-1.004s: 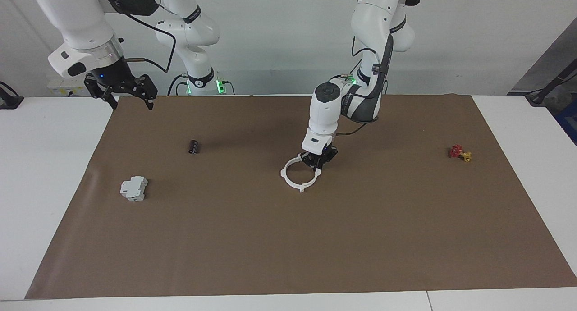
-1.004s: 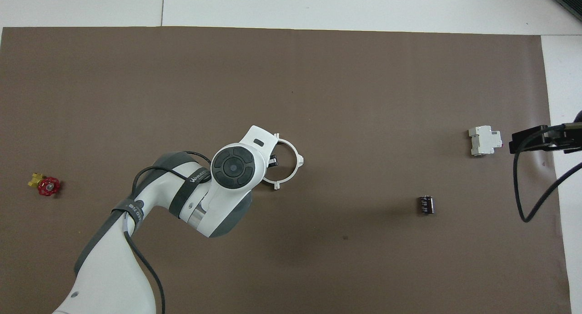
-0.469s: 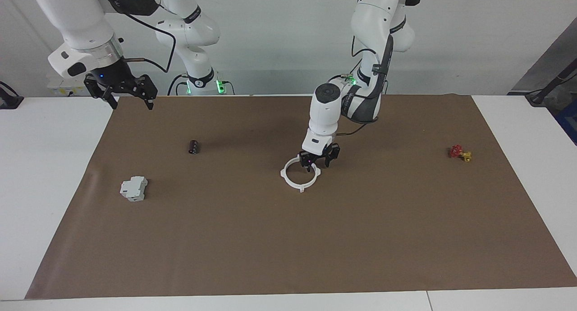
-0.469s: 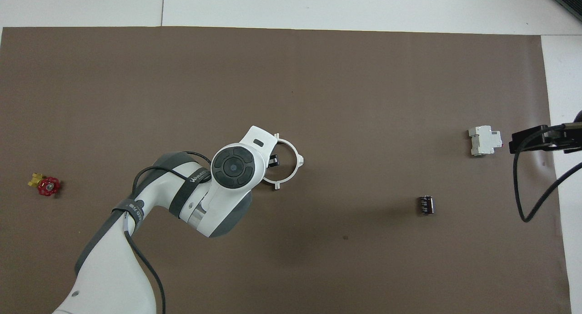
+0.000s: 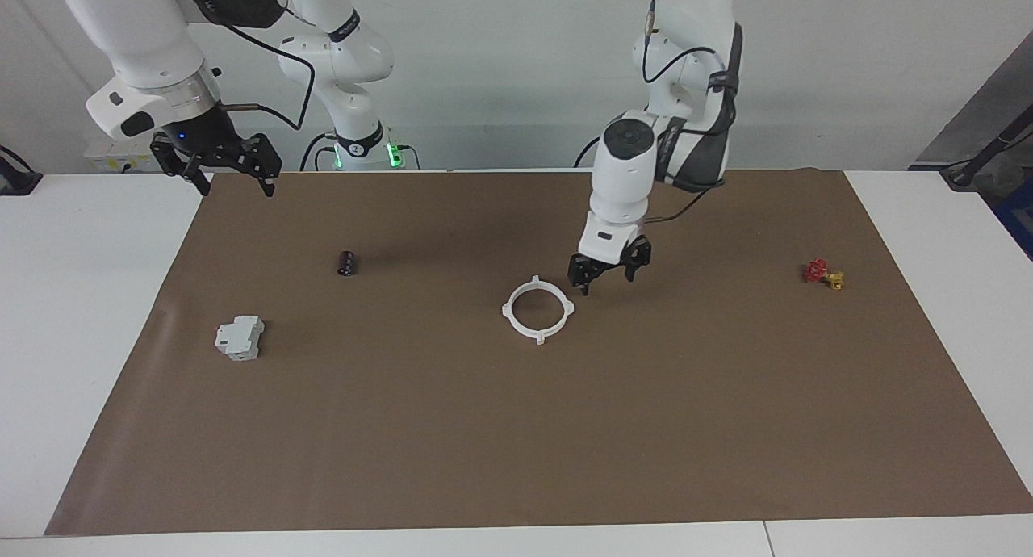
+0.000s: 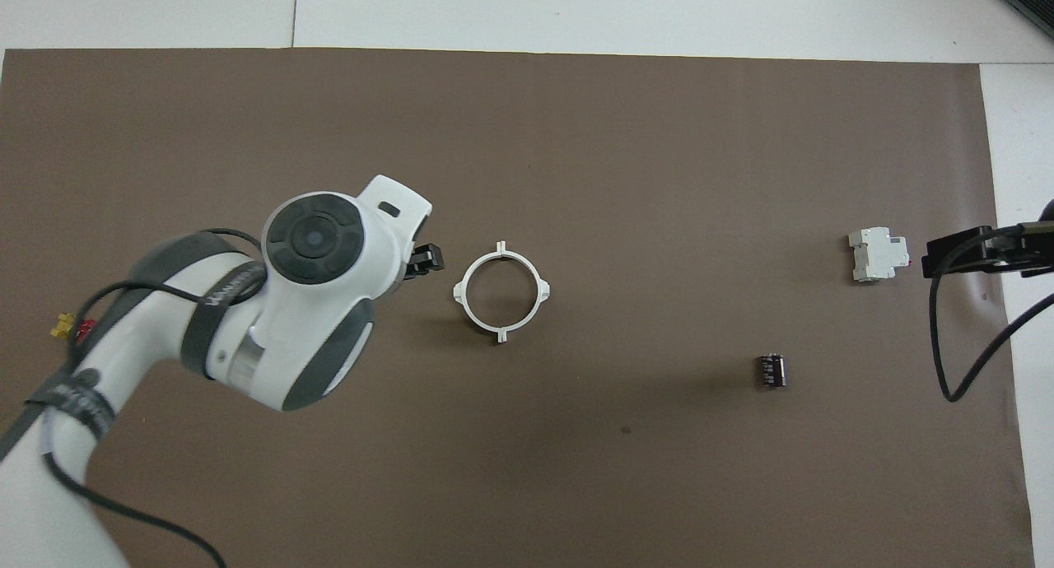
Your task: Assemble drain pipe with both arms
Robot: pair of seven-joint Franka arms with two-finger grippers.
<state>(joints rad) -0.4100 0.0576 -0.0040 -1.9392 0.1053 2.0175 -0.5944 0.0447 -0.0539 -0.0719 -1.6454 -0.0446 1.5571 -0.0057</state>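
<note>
The drain pipe (image 5: pixel 533 329) lies on the brown mat as one closed white ring with four outward tabs, near the middle of the table; it also shows in the overhead view (image 6: pixel 501 252). My left gripper (image 5: pixel 604 281) is open and empty, raised a little over the mat just beside the ring toward the left arm's end, apart from it. In the overhead view only its black tip (image 6: pixel 424 259) shows past the wrist. My right gripper (image 5: pixel 236 190) is open and empty, held high over the mat's edge at the right arm's end, waiting; it also shows in the overhead view (image 6: pixel 959 253).
A pale grey boxy block (image 5: pixel 240 337) (image 6: pixel 879 255) and a small black cylinder (image 5: pixel 347 262) (image 6: pixel 771 370) lie toward the right arm's end. A small red and yellow valve (image 5: pixel 823 274) lies toward the left arm's end.
My left gripper opened and let go of the ring, then rose and moved away toward the left arm's end. The ring stayed in place. The right arm has not moved.
</note>
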